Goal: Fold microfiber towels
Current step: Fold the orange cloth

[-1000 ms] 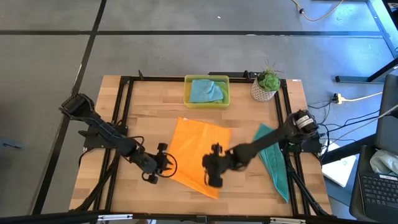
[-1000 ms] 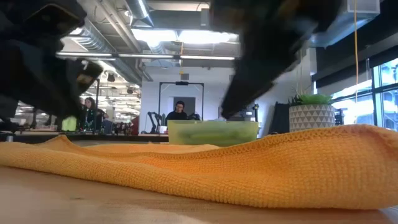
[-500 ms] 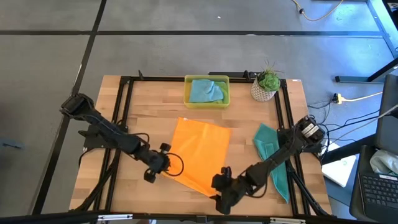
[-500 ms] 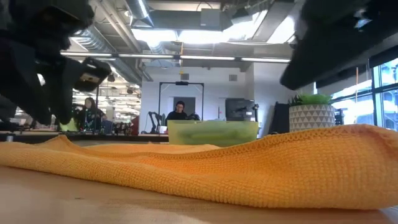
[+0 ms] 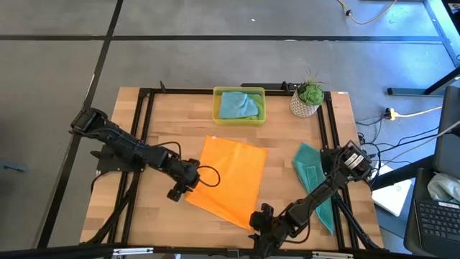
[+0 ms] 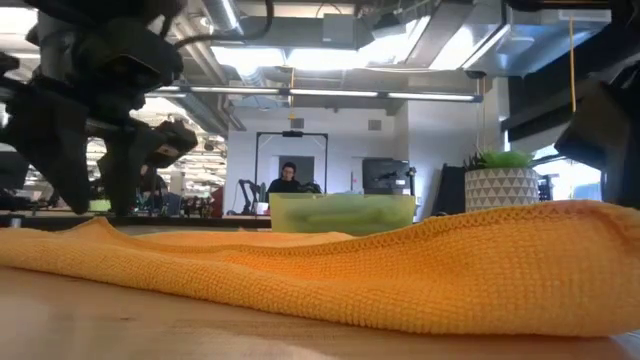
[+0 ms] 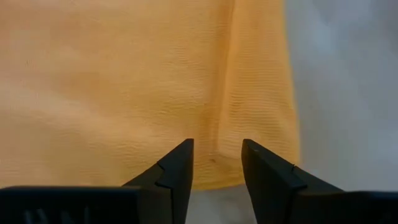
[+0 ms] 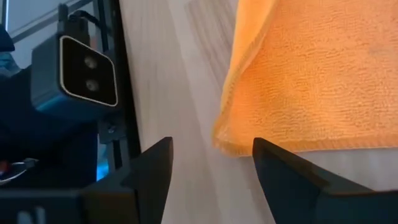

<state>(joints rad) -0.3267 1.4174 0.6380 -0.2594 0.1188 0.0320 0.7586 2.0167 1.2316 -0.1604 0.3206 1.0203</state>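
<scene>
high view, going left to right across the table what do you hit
left gripper → orange towel → right gripper → teal towel. The yellow tray with a light blue towel and the potted plant sit along the far edge, above this row.

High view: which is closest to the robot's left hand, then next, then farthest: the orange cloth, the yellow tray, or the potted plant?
From the left hand:
1. Orange microfiber cloth, right beside it at the table's middle.
2. Yellow translucent tray, at the far edge.
3. Potted green plant, far right corner.
</scene>
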